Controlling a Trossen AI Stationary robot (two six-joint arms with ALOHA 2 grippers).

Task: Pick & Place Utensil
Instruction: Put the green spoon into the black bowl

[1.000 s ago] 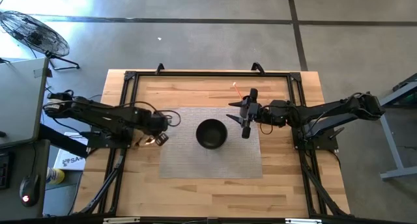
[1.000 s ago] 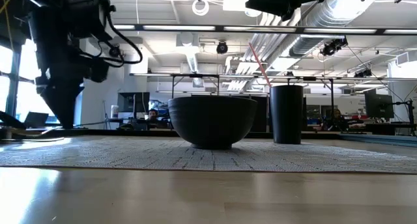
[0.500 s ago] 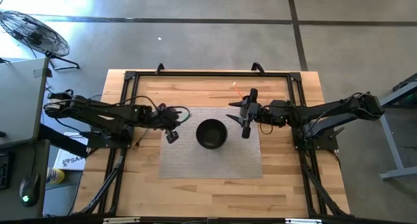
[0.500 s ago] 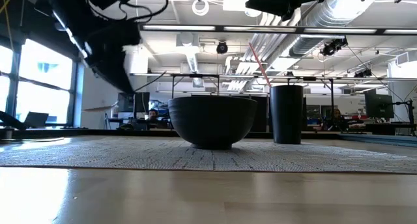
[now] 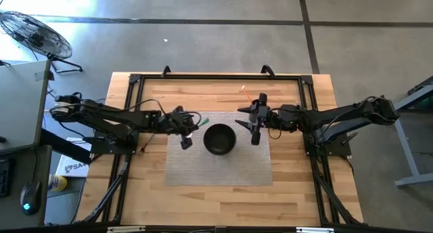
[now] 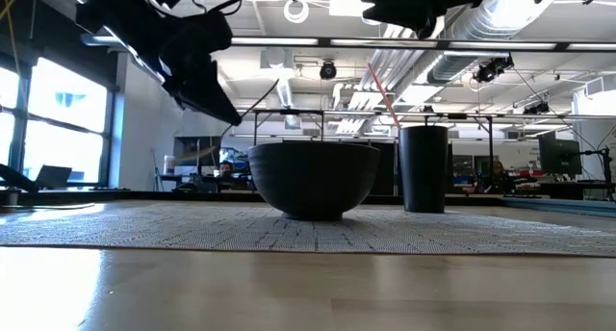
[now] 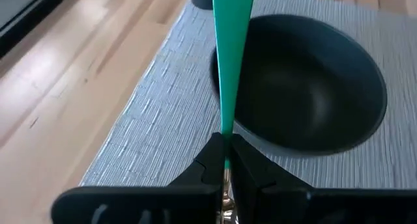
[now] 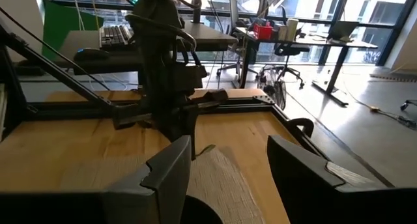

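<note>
A green flat utensil (image 7: 229,68) sticks out ahead of my left gripper (image 7: 225,160), which is shut on it just left of the black bowl (image 5: 219,139) on the grey mat (image 5: 216,166). In the high view the left gripper (image 5: 189,130) hovers above the mat's left part. My right gripper (image 5: 242,118) is open and hangs in the air right of the bowl, next to a dark cup (image 6: 423,167) that holds a red utensil (image 6: 383,92). The right wrist view shows its fingers (image 8: 171,172) spread wide with nothing between them. My left gripper pinches the green utensil between its two fingers where its green handle meets the metal part. The utensil runs straight on ahead of the fingers, in line with them, toward the bowl's rim. It is lifted clear of the mat.
The bowl (image 7: 306,87) sits on the middle of the mat (image 7: 156,126). The dark cup (image 5: 262,97) stands at the mat's far right corner. A black frame (image 5: 216,76) runs round the wooden table. Bare mat lies on the near side of the bowl.
My left gripper has risen from the mat's left edge and moved toward the table's right, up to the bowl, carrying the green utensil clear of the mat. The right arm has kept still.
</note>
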